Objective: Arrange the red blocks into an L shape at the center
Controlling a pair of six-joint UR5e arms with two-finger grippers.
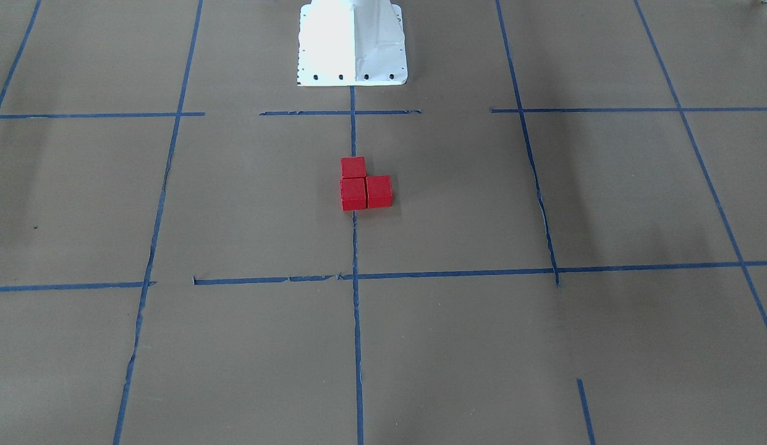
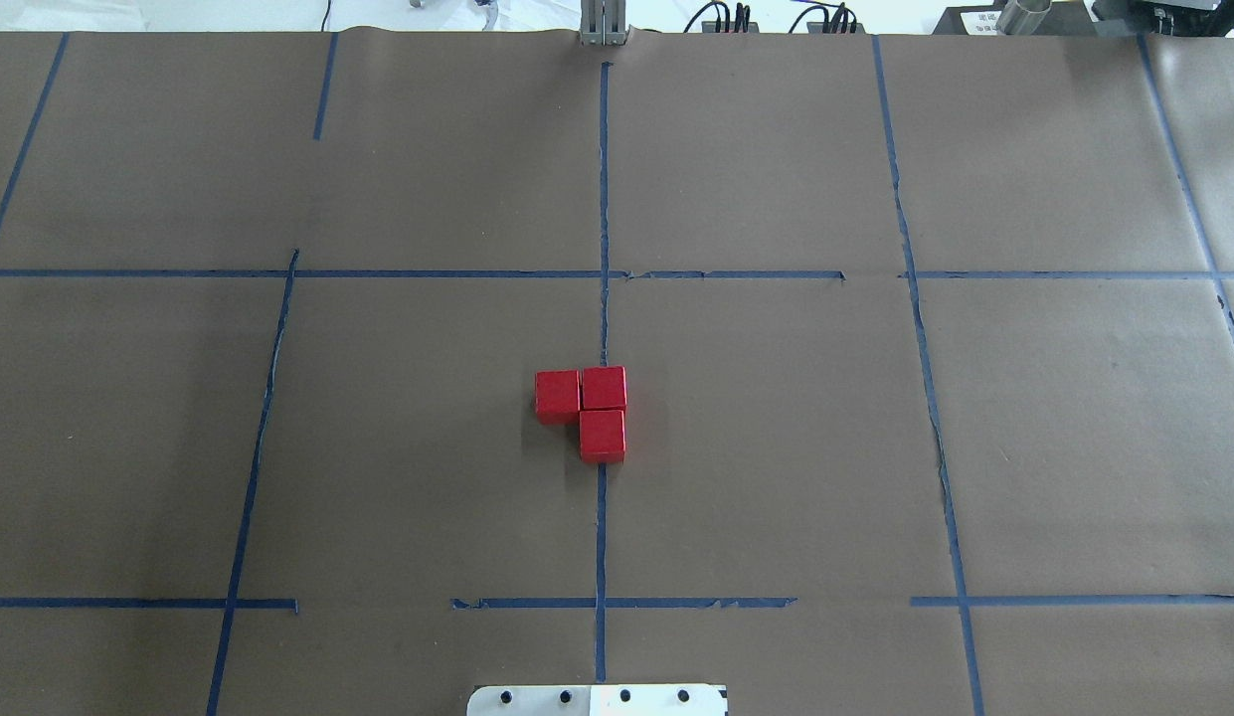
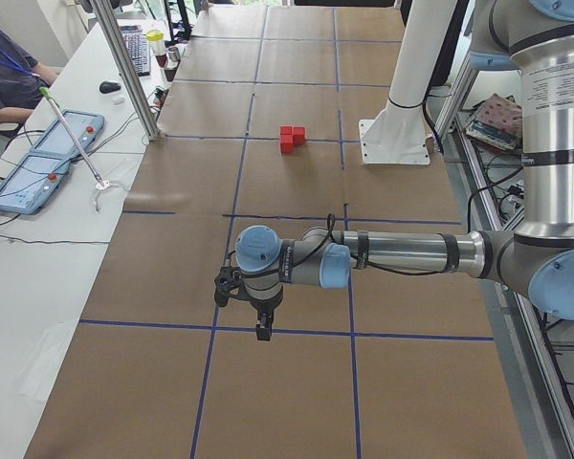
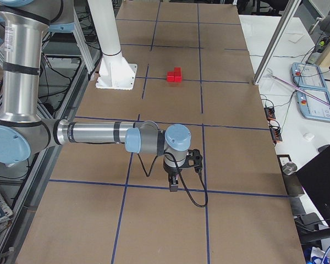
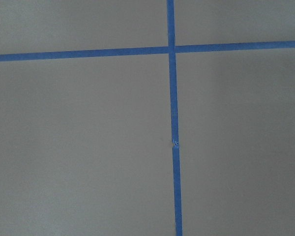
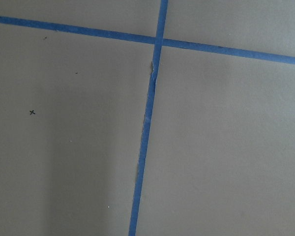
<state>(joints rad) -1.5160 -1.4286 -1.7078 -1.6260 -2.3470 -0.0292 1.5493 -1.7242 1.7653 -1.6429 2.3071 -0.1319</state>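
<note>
Three red blocks (image 2: 604, 387) lie touching in an L shape in the center cell (image 2: 428, 447), on its middle blue tape line. Two sit side by side (image 1: 353, 193) and the third (image 1: 353, 167) is nearer the robot base. My left gripper (image 3: 264, 330) hangs over the paper far from the blocks (image 3: 292, 139); I cannot tell whether it is open or shut. My right gripper (image 4: 174, 187) hangs equally far from them (image 4: 175, 74) on the other side, and its state also cannot be told. Both wrist views hold only brown paper and tape.
The white robot base (image 1: 352, 43) stands just behind the center cell. Across the table from the robot base, a person (image 3: 5, 76) sits at a white bench with control pads (image 3: 38, 172) and an aluminium post (image 3: 124, 67). Another post (image 4: 275, 44) stands on the same side.
</note>
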